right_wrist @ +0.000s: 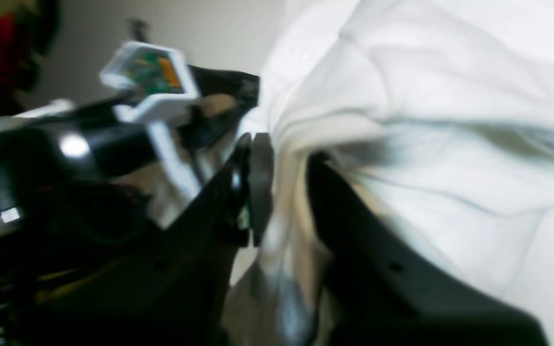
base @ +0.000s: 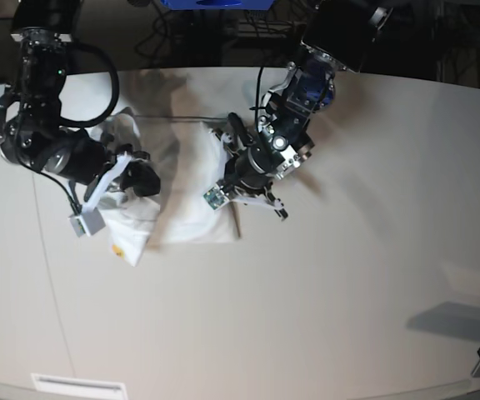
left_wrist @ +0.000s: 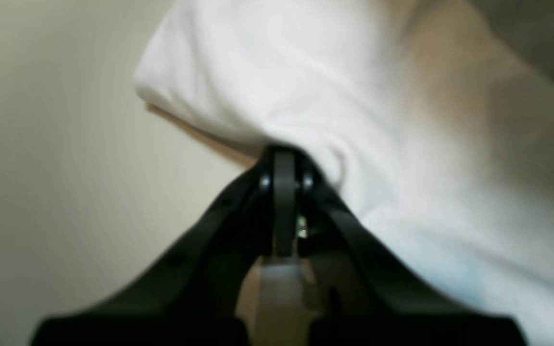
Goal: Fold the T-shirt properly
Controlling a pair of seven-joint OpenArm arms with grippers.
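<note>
Pale, wide table [base: 332,275] under dark clutter at the far edge; white T-shirt [base: 186,204] bunched left of centre on it, crumpled rather than flat, a small yellow-orange speck of print showing at its near-left corner. Right arm on the base view's left, curled down over the shirt's left part, right gripper [right_wrist: 282,192] buried in cloth; from the wrist view, black fingers [right_wrist: 258,187] parted slightly with a rope of white fabric pinched between them, folds fanning out to the right. White camera housing with a green board visible just behind that finger, blurred. Left arm on the base view's right, reaching from the far edge down to the shirt's right edge; left gripper [left_wrist: 284,158] seen from its wrist view with jaws pressed together at the tip, meeting the shirt's edge where the cloth drapes over it. Hard to tell from that blurred view whether cloth actually sits between the tips; fabric touching them, a fold [left_wrist: 195,86] rising up and left above bare table, a tan shadow strip beneath it. Both wrist views soft and smeared, detail of weave and print lost. Shirt lifted slightly where the right gripper holds it, its near hem resting on the table. Dark slim shadow lying along the shirt's near-right edge
</note>
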